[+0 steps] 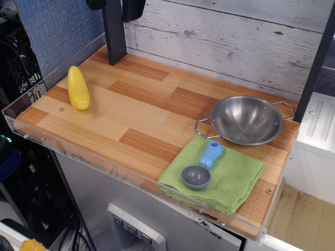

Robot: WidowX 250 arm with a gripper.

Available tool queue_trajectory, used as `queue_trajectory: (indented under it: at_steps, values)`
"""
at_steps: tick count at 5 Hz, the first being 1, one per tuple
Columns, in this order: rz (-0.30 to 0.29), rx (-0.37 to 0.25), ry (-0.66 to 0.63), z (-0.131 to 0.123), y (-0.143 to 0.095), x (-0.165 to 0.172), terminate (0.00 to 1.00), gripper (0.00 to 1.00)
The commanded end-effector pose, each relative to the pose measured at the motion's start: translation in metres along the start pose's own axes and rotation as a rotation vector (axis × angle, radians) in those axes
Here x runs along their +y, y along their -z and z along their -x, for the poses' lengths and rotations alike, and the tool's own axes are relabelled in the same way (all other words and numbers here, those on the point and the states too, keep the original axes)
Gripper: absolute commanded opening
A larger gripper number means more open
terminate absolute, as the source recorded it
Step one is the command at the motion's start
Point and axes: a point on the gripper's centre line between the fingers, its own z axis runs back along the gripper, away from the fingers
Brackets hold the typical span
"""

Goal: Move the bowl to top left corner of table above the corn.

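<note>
The gripper (132,8) shows only as two dark fingertips at the top edge of the view, one on each side of a dark upright post (115,31). It is cut by the frame, but I can tell that it is open and holds nothing. It hangs above the back part of the surface (131,110), well apart from all the things on it.

The surface is a wooden tabletop of light and reddish-brown strips, with a clear acrylic rim (78,154) along its front and left sides. Behind it stands a wall of whitewashed planks (225,42), and at the back left a blue fabric panel (57,26).

The corn (78,88) lies on the left part of the surface, near the left rim. It is a smooth yellow toy cob, and its narrow end points toward the back.

The bowl (246,119) sits upright on the right part of the surface, far from the corn. It is round, of shiny steel, with two thin wire loop handles, one at the left front and one at the right back. Its inside looks empty.

Just in front of the bowl a green cloth (230,180) lies flat at the front right corner; its back edge reaches under or against the bowl's rim. On the cloth rests a small grey measuring scoop (197,177) with a blue handle, which points back toward the bowl.
</note>
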Motion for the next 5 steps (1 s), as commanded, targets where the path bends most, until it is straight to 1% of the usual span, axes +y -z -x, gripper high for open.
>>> queue_trajectory:
  at_steps: [1, 2, 3, 4, 5]
  values:
    - [0.0, 0.0, 0.0, 0.0, 0.0, 0.0, 0.0, 1.0]
    - [0.022, 0.028, 0.04, -0.008, 0.008, -0.019, 0.0, 1.0]
    - [0.01, 0.02, 0.094, -0.016, 0.02, -0.051, 0.0, 1.0]
    - [-0.023, -0.061, 0.089, -0.023, 0.038, -0.079, 0.0, 1.0]
    - [-0.035, -0.096, 0.065, -0.028, 0.062, -0.09, 0.0, 1.0]
